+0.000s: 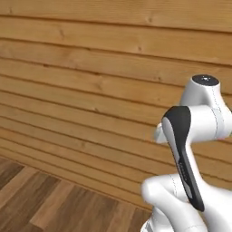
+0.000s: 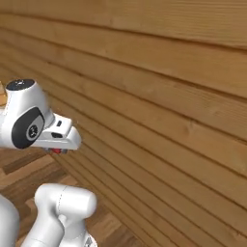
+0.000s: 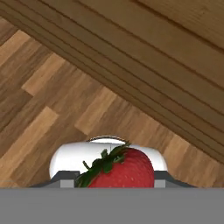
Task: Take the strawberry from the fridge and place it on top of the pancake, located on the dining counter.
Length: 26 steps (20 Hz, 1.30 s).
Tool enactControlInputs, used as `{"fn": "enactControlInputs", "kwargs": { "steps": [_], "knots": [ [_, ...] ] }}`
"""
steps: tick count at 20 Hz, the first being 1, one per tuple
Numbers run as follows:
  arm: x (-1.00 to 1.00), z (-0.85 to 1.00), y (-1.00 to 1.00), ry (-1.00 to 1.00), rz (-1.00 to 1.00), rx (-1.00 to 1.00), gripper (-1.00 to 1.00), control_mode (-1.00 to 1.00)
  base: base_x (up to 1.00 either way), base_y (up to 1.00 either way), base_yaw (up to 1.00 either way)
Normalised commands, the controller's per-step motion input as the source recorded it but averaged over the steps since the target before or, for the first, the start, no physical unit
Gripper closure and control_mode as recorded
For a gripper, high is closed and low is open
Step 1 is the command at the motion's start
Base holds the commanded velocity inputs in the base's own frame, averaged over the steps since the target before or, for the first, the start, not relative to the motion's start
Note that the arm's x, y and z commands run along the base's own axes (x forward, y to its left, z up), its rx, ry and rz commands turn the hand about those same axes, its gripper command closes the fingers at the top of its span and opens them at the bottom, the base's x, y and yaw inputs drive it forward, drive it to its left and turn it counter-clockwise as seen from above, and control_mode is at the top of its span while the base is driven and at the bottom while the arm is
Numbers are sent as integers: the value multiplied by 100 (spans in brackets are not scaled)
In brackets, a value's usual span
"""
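Left base view: the white arm (image 1: pixel 190 149) rises from the lower right, folded at the elbow, a dark strip running down its forearm. Behind it a wall of horizontal wooden planks (image 1: pixel 90 68) spans the picture. Brown plank floor (image 1: pixel 54 204) at the lower left. The wall stands close in front of the base.

Right base view: same plank wall, running away to the left. The arm's wrist sits at left, with the white hand jutting to the right. Just under the hand a small red spot peeks out, the strawberry (image 2: pixel 57 151), tucked at the gripper (image 2: pixel 58 148). The fingers themselves are mostly hidden under the hand here. Wooden floor shows at the lower left, beneath the arm.

Hand view: the strawberry (image 3: pixel 118 169) sits at the bottom centre, red with fine seeds, green leafy cap turned up and to the left. It rests between the jaws of the gripper (image 3: pixel 114 180), which are closed part-way on it, one on each side; the berry is held off the floor. Beyond it, floorboards (image 3: pixel 52 100) run diagonally and meet the base of the plank wall (image 3: pixel 175 52) at the upper right.
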Motion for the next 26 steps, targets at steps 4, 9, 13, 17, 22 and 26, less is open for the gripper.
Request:
{"fn": "enactControlInputs", "kwargs": {
  "steps": [4, 9, 13, 17, 22, 26],
  "knots": [
    [0, 0, 0, 0, 0, 0, 100, 100, 52, 0, 90],
    [0, 0, 0, 0, 0, 0, 100, 100, 68, 8, 83],
    [0, 0, 0, 0, 0, 0, 100, 100, 74, 9, 79],
    [0, 0, 0, 0, 0, 0, 100, 100, 88, 0, 74],
    [0, 0, 0, 0, 0, 0, 100, 100, 97, 0, 74],
    [0, 0, 0, 0, 0, 0, 100, 100, 86, -15, 81]
  ]
}}
